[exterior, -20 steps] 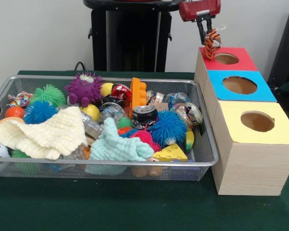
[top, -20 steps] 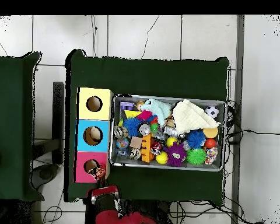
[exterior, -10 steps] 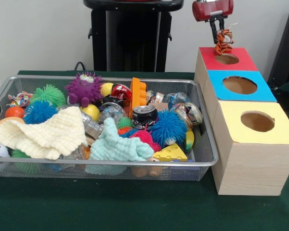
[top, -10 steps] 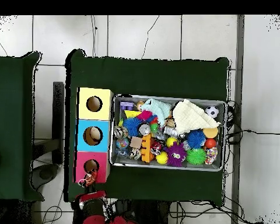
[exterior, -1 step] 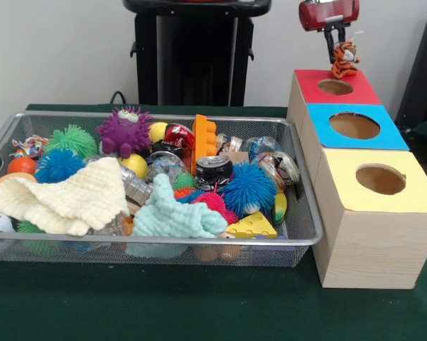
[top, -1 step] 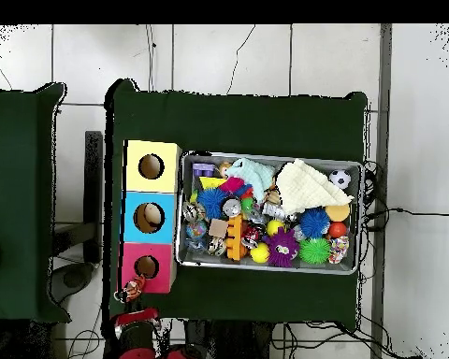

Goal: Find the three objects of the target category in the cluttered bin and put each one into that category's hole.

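The gripper is hanging from its red housing at the top of the front view, with its dark jaws closed on the head of a small plush tiger. The tiger is dangling upright above the far outer corner of the red box, not over the red box's round hole but behind and slightly to one side of it. In the overhead view the tiger is showing at the outer corner of the red box, past the hole.

Three wooden boxes are standing in a row, touching one another: the red one, then the blue box, then the yellow box, each with a round hole in its top.

Beside the boxes a wire mesh bin is sitting on the green table, crowded with toys. A purple spiky monster is sitting toward the back, with a green spiky ball beside it and a blue spiky ball in front of that. A cream knitted cloth is lying over the near side, and a mint green cloth is lying next to it. An orange toy brick is standing on edge near the middle, a crushed can is resting just in front of it, and a larger blue spiky ball is sitting beside the can. A yellow cheese wedge is lying at the near rim.
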### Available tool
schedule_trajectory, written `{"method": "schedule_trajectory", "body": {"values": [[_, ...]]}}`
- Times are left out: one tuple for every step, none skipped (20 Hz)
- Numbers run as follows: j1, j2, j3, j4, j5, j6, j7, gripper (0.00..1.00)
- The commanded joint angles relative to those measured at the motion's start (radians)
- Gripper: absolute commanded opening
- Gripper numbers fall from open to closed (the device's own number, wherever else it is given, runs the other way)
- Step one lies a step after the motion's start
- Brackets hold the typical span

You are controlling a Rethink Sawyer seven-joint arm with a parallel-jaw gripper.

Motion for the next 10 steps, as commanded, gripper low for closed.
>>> {"method": "schedule_trajectory", "body": {"values": [[-0.038, 0.102, 0.040, -0.053, 0.035, -0.081, 0.175, 0.00], [-0.054, 0.110, 0.045, -0.059, 0.021, -0.090, 0.176, 0.00], [-0.063, 0.114, 0.048, -0.062, 0.015, -0.092, 0.176, 0.00], [-0.078, 0.124, 0.053, -0.071, 0.003, -0.099, 0.176, 0.00], [-0.087, 0.129, 0.057, -0.077, -0.003, -0.102, 0.174, 0.00], [-0.102, 0.141, 0.062, -0.088, -0.013, -0.110, 0.170, 0.00], [-0.112, 0.148, 0.066, -0.094, -0.020, -0.114, 0.166, 0.00], [-0.132, 0.155, 0.077, -0.108, -0.038, -0.112, 0.160, 0.00], [-0.145, 0.158, 0.085, -0.114, -0.048, -0.107, 0.157, 0.00], [-0.165, 0.160, 0.098, -0.121, -0.063, -0.097, 0.155, 0.00]]}}
